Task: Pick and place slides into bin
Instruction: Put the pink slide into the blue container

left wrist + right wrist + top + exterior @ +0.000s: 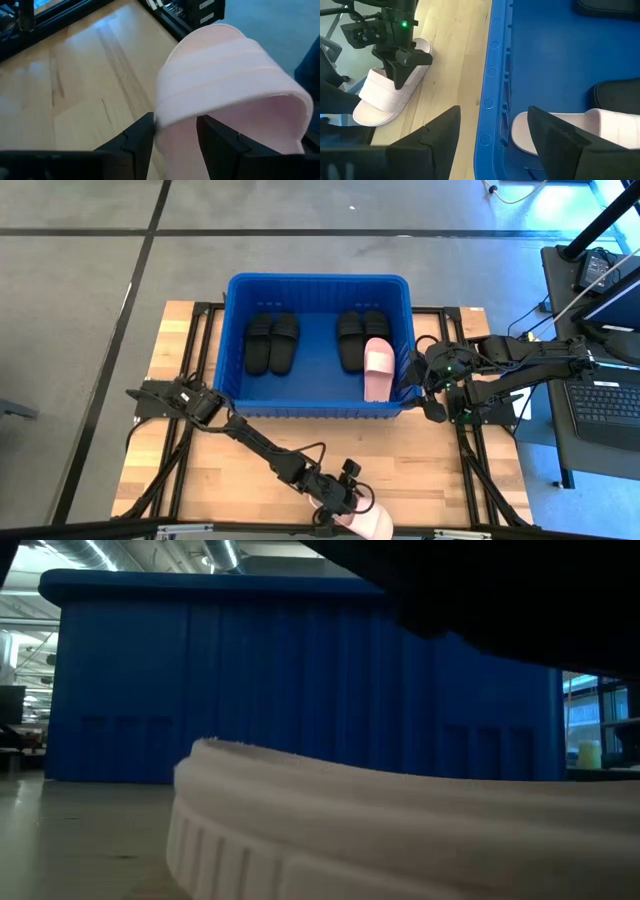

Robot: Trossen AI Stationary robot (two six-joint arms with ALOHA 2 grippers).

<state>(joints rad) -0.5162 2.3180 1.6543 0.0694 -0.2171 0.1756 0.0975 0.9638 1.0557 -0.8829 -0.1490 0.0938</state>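
Note:
A pale pink slide (368,523) lies at the table's near edge, close up in the low view (400,830). My left gripper (340,498) is closing on it and also shows in the right wrist view (400,75). The blue bin (320,278) stands at the table's far middle. It holds two pairs of black slides (270,342) (360,338) and a second pink slide (378,368), all flat on its floor. My right gripper (412,370) hovers open and empty over the bin's right wall, one finger on either side of the rim (492,75). My left gripper (177,145) is about to pinch the pink slide at one side of its wide strap (172,125), where the strap comes down to the sole. One finger (220,145) stands inside the strap's arch and the other outside. The fingers come from above, slanting down. The sole appears to lie on the table (387,92).
A laptop (605,395) sits on a stand right of the table. The slide at my left gripper is right at the table's near edge. Bare wood (260,470) lies between the bin and that edge. A dark shape (520,590) covers the upper right of the low view.

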